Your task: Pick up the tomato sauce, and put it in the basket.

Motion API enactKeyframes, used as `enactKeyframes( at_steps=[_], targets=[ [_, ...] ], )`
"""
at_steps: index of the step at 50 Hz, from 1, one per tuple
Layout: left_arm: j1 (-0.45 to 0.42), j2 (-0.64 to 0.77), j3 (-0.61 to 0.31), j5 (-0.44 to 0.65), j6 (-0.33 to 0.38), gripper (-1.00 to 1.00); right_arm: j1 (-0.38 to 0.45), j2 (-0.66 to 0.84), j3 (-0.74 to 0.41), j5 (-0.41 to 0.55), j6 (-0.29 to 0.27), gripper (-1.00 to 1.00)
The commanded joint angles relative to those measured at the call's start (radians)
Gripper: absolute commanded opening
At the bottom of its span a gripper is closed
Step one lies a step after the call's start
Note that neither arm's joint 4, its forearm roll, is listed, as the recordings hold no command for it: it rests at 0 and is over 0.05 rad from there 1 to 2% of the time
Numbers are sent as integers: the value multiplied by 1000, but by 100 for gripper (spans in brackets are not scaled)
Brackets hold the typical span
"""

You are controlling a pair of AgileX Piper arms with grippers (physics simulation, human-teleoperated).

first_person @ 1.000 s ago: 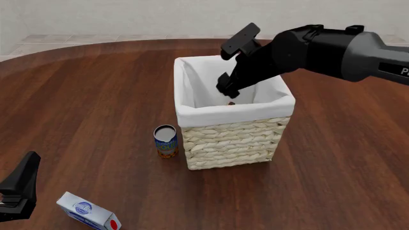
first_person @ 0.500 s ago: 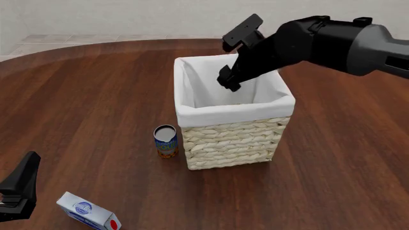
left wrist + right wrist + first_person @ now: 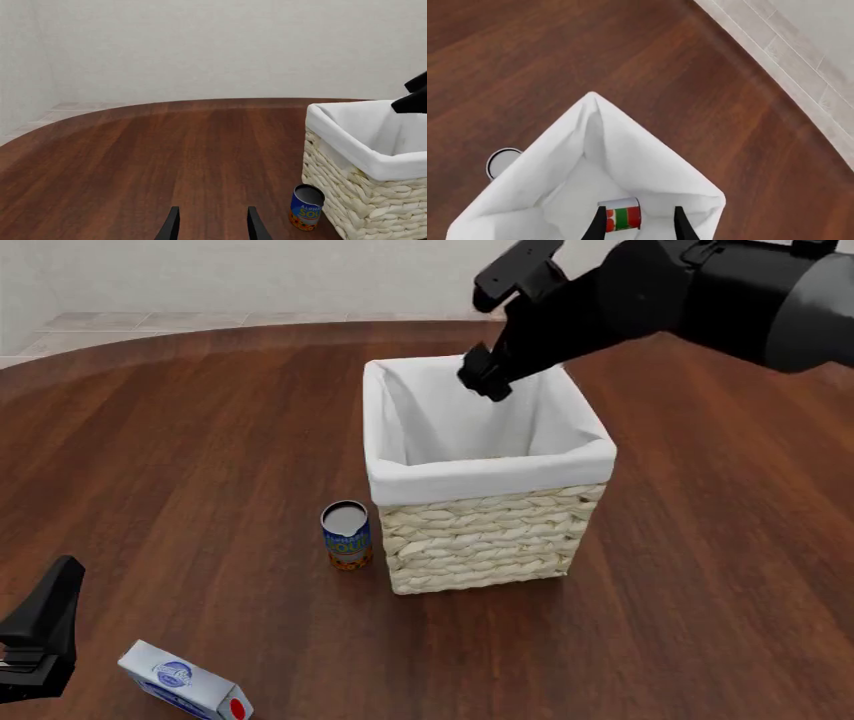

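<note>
The tomato sauce (image 3: 622, 218) lies on its side on the white lining at the bottom of the basket (image 3: 647, 167); it shows only in the right wrist view, between the fingers but well below them. In the front view the basket (image 3: 487, 468) stands mid-table and its front wall hides the can. My right gripper (image 3: 483, 378) hangs open and empty above the basket's far rim; it also shows in its own view (image 3: 637, 227). My left gripper (image 3: 47, 625) is open and empty at the near left, low over the table (image 3: 211, 230). The basket's corner shows in the left wrist view (image 3: 373, 167).
A blue-and-orange can (image 3: 347, 535) stands upright just left of the basket; it also shows in the left wrist view (image 3: 307, 207) and the right wrist view (image 3: 504, 162). A white-and-blue carton (image 3: 187, 685) lies near the front edge beside my left gripper.
My right gripper has risen out of the basket's mouth to above its far rim, open and empty. The left arm has not moved.
</note>
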Motion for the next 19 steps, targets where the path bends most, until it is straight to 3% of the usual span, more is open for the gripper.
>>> enactKeyframes(
  at_steps=[1,19],
  targets=[
    [0,0,0,0,0,100,9,-31,-9,15,-18,100],
    [0,0,0,0,0,100,23,-74,-27,43,-48,100]
  ],
)
